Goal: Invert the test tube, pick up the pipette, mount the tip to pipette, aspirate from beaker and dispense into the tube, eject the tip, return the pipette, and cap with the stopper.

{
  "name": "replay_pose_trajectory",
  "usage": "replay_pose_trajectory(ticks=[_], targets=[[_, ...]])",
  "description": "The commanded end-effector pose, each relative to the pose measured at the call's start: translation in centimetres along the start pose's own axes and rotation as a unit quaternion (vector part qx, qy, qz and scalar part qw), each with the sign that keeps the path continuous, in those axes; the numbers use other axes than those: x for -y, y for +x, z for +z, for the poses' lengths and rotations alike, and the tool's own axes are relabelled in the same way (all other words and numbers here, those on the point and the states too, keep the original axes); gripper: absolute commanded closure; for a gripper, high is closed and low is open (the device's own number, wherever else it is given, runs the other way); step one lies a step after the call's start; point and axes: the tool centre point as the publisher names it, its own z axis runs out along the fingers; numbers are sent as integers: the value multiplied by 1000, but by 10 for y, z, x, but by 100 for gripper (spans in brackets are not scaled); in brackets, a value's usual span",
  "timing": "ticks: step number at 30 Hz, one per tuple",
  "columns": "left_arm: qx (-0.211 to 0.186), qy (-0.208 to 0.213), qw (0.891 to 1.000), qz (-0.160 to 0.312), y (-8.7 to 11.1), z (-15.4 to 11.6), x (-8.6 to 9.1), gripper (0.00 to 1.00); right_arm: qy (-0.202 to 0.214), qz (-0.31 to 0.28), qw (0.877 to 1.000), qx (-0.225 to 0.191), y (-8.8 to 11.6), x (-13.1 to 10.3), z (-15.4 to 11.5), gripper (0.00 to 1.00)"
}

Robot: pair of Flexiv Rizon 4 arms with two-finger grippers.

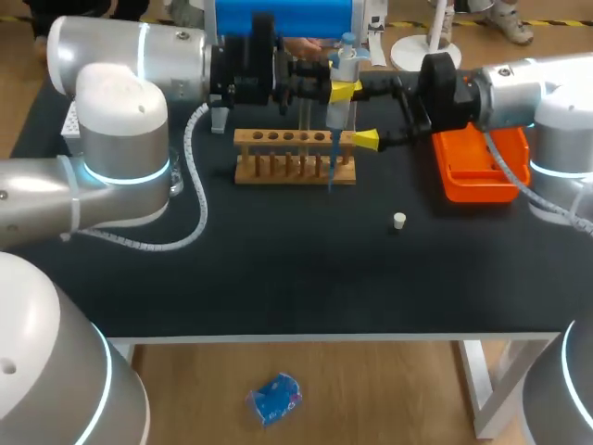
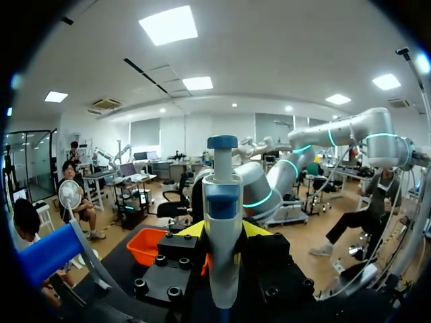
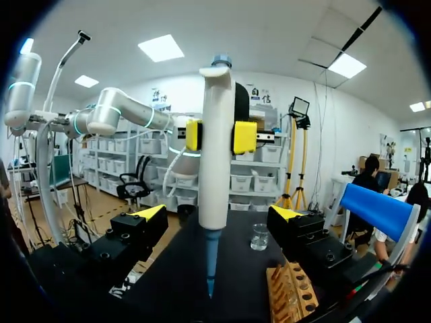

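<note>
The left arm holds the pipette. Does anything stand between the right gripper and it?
Nothing visible does. In the right wrist view the pipette hangs between the open fingers of the right gripper, with a bare gap on each side. The left gripper clamps it higher up the body, above where those fingers would close.

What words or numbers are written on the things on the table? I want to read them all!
No text on the table's things can be read.
pipette: no letters or numbers show.
wooden rack: bare wood, no print.
orange tray: no label seen.
beaker: any marks are too small to read.
stopper: too small to tell.
</note>
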Motion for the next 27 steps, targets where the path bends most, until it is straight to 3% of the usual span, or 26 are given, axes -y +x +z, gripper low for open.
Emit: replay_pose_trajectory(ticks=[1, 20, 23, 27], targets=[[6, 11, 1000, 2, -1, 2, -5, 100, -2, 5, 1000, 2, -2, -2, 4, 0], [13, 11, 1000, 2, -7, 4, -11, 100, -14, 32, 999, -6, -12, -3, 23, 0], [13, 11, 1000, 1, -8, 5, -13, 100, -14, 32, 999, -6, -12, -3, 23, 7], [14, 10, 1000, -2, -10, 5, -15, 100, -15, 30, 999, -5, -11, -3, 23, 27]])
